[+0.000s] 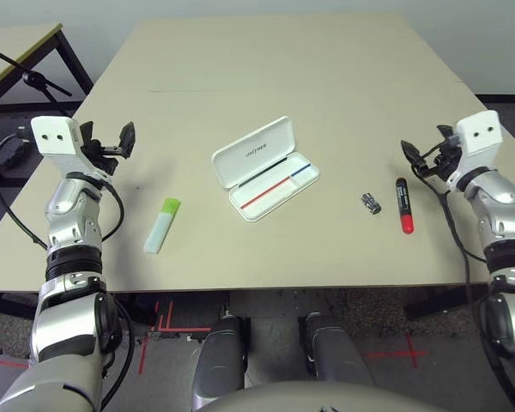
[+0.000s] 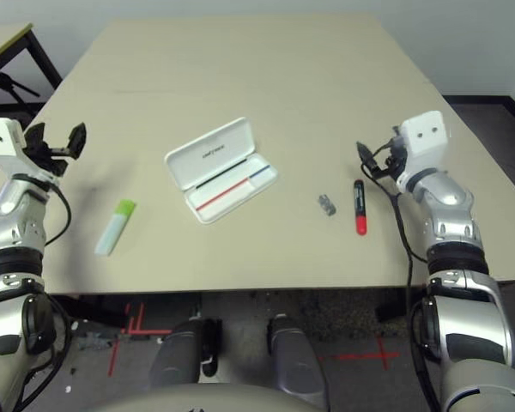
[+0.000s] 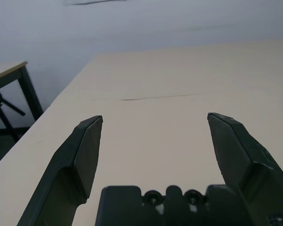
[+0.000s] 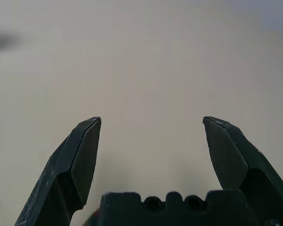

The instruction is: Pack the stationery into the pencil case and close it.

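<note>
Highlighter [image 1: 162,226], pale green with bright cap, lies nearest you at the front left of the table [image 1: 326,77], cap pointing away. Case [image 1: 264,169]: white, hinged, lying open at the middle, lid tipped back, tray holding a red-and-blue pencil. Metal piece [image 1: 372,203]: small, dark grey, right of the case. Marker [image 1: 403,204]: black with red end, just beside the metal piece on its right, lengthwise toward you. Left gripper [image 1: 109,142]: raised above the left side of the table, beyond the highlighter, fingers spread wide, nothing held. Right gripper [image 1: 423,151]: raised near the black end of the marker, fingers likewise wide, nothing held. Packing has not begun, by the look of it; all three items lie outside the tray. For a clean first pick, lower your chosen gripper straight over the barrel, fingers straddling it crosswise near the middle, and close only once both tips flank it, lest it roll away.
</note>
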